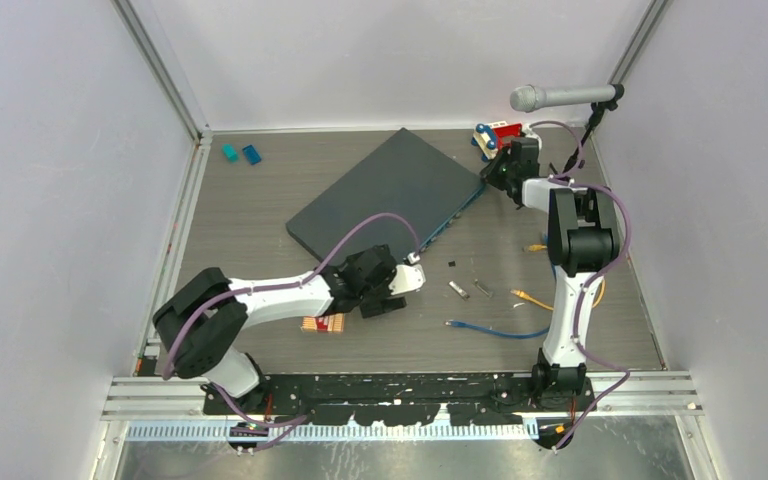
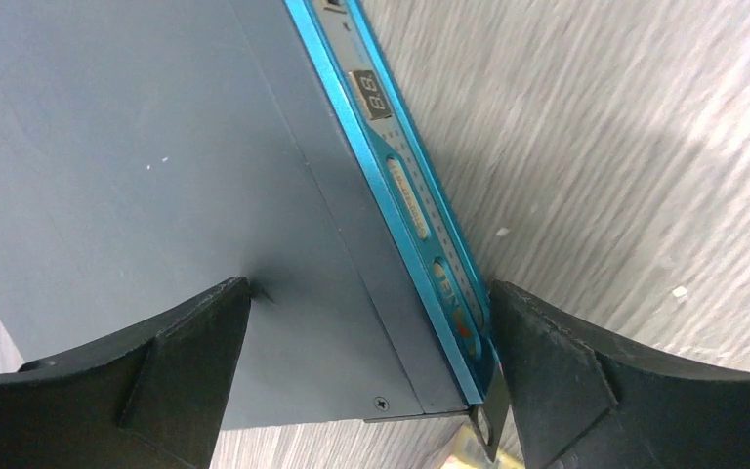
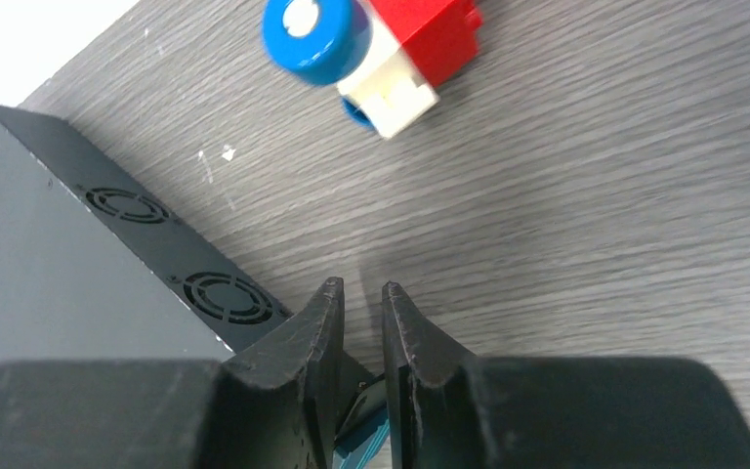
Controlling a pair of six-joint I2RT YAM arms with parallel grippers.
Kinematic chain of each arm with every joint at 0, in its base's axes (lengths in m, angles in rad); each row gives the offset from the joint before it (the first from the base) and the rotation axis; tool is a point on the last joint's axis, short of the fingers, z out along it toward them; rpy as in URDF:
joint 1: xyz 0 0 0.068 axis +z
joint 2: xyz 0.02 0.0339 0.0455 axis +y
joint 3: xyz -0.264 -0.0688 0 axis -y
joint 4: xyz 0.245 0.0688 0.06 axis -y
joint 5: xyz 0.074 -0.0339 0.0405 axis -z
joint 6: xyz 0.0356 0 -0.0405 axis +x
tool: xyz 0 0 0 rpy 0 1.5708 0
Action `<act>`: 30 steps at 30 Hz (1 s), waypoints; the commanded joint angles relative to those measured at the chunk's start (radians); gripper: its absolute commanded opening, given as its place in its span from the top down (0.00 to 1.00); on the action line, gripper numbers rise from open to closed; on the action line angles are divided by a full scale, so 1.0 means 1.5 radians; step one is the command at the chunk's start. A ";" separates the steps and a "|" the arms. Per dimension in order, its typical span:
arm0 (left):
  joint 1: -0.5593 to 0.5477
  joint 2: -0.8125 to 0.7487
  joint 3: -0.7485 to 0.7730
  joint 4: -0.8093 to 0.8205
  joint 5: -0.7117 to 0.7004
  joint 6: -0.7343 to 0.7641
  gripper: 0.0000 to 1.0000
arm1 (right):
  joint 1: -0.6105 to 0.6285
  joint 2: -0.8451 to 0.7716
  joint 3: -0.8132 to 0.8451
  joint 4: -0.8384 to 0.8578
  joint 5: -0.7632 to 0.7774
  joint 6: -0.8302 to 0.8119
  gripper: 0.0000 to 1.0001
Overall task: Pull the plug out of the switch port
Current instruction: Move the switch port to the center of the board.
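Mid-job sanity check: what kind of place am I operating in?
Likely a lab test cell, not a server room: white panels in aluminium framing enclose the wood-grain table, a microphone juts in at the far right, and loose cables lie beside the switch.

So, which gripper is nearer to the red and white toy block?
Right. The right gripper sits at the switch's far corner, close to the toy block; the left gripper straddles the switch's near corner, far from it.
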 commanded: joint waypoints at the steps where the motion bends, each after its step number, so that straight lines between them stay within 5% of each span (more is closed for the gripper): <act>1: 0.040 -0.038 -0.036 -0.076 -0.084 0.031 0.06 | 0.092 -0.038 -0.013 -0.023 -0.121 0.022 0.76; 10: 0.045 -0.086 -0.060 -0.111 -0.075 0.027 0.06 | 0.147 -0.017 0.039 -0.079 -0.146 -0.026 0.75; 20: 0.095 -0.127 -0.019 -0.143 -0.002 0.003 0.03 | 0.156 -0.114 -0.023 -0.097 -0.051 -0.219 0.45; 30: 0.130 -0.174 0.045 -0.193 0.112 -0.011 0.00 | 0.144 -0.253 -0.159 -0.073 -0.005 -0.342 0.40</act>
